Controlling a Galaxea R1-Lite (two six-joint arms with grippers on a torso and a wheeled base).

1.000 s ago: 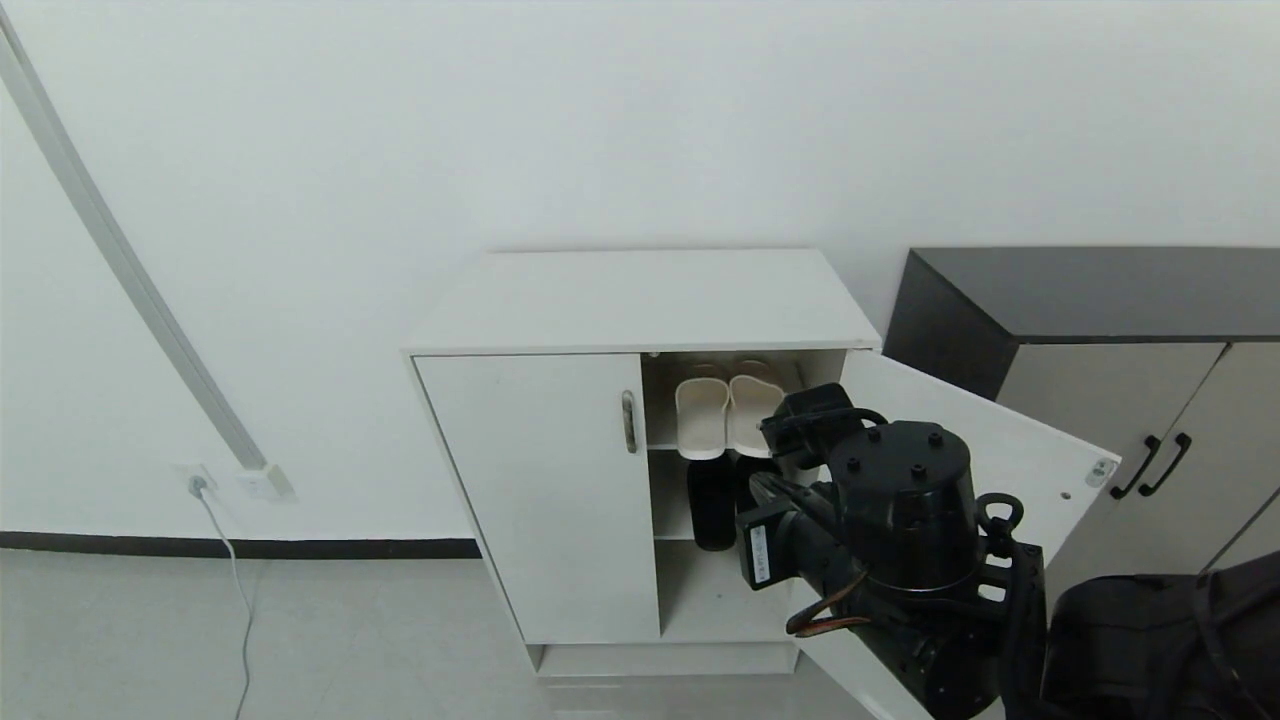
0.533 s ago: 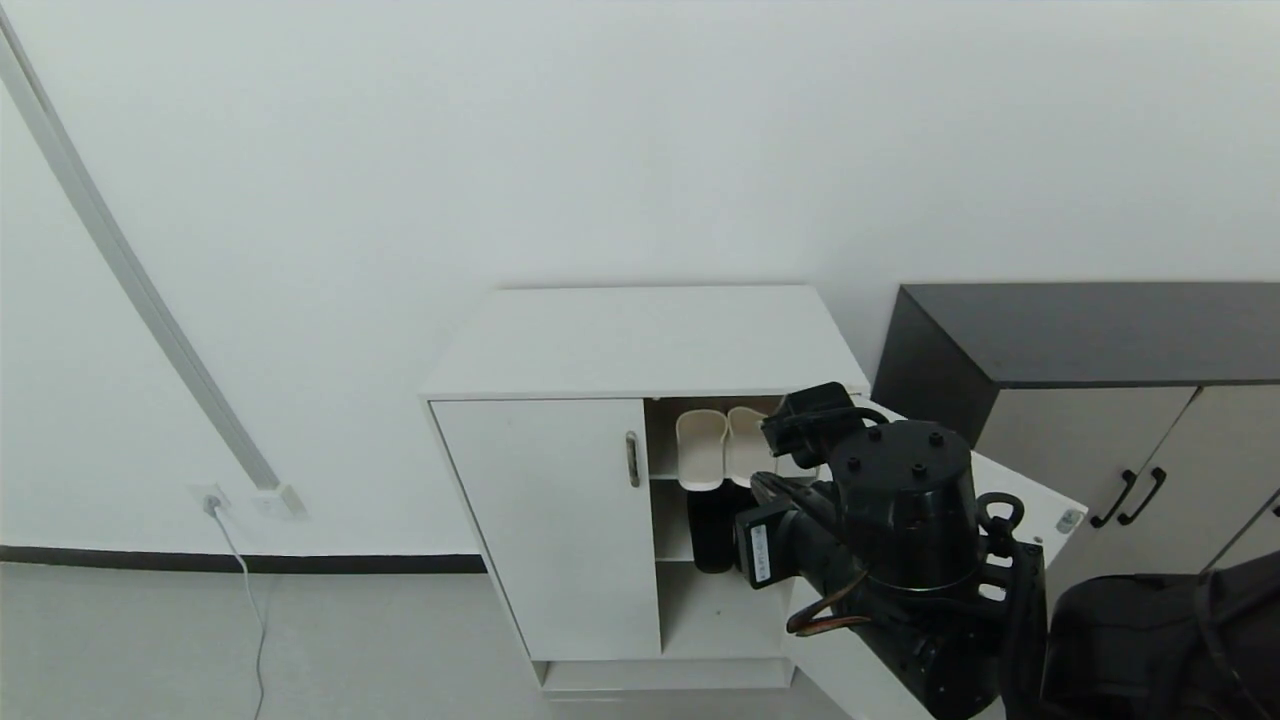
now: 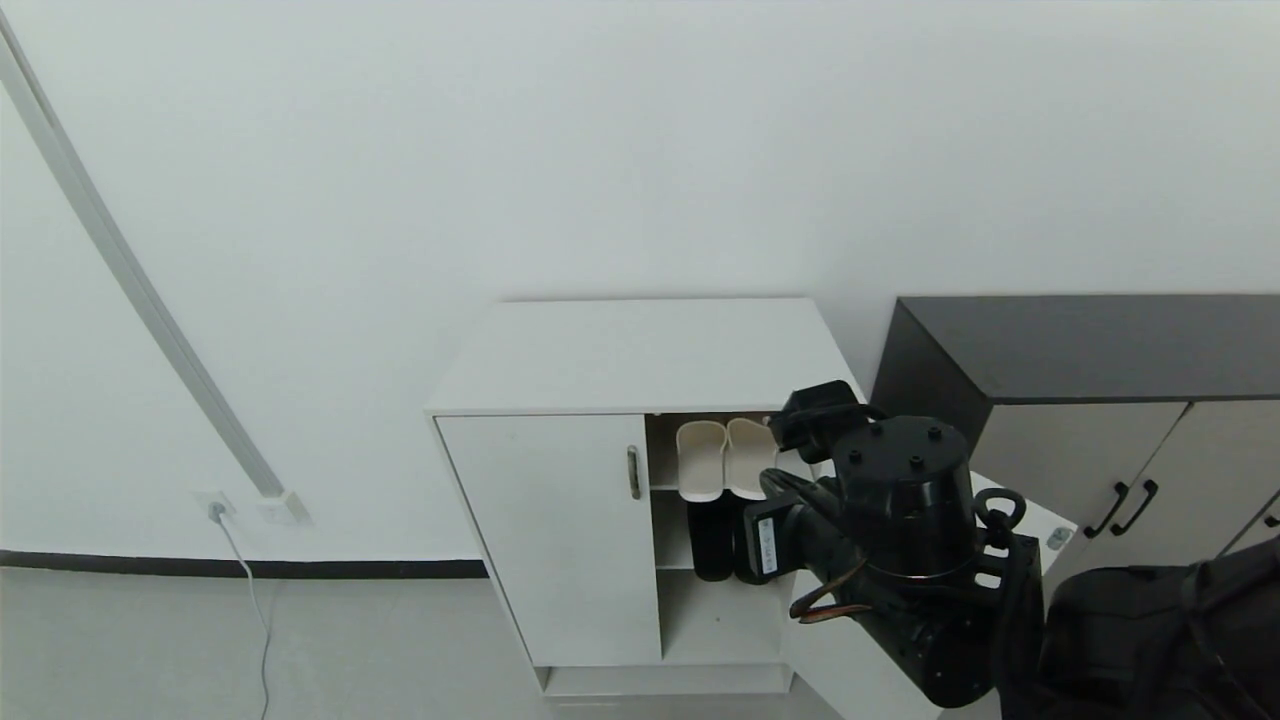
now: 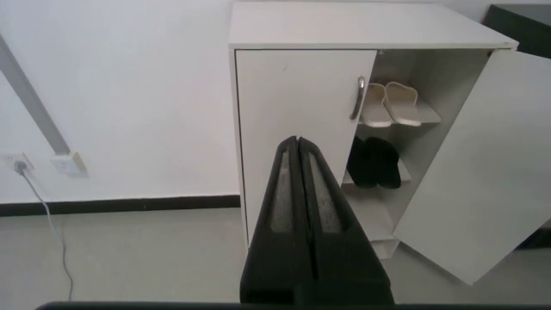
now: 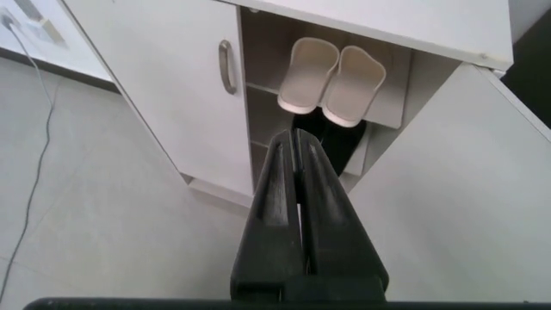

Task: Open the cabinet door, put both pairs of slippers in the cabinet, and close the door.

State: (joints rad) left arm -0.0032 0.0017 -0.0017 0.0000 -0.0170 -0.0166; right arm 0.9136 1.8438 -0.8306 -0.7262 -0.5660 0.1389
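Cabinet: you have a white box cabinet [image 3: 640, 350] of smooth, matt laminated board.
Handle: its slim bar handle [image 5: 225, 66] reads as brushed metal with a dull shine.
Upper pair: your cream slippers [image 5: 344, 82] look like smooth moulded plastic or foam, matt.
Lower pair: the black slippers [image 4: 374, 164] are matt; you cannot tell the material.
Grippers: your left gripper [image 4: 297, 151] and right gripper [image 5: 297, 142] have matt black plastic fingers.
Floor: your grey floor [image 3: 350, 650] is smooth with a slight sheen.

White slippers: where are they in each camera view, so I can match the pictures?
Head view: white slippers on the top shelf of the cabinet, just beside the door handle.
Left wrist view: white slippers on the same shelf, above the black slippers.
Right wrist view: white slippers on the top shelf, side by side.
Shared landmark: the closed door's metal door handle, next to the slippers in all three.
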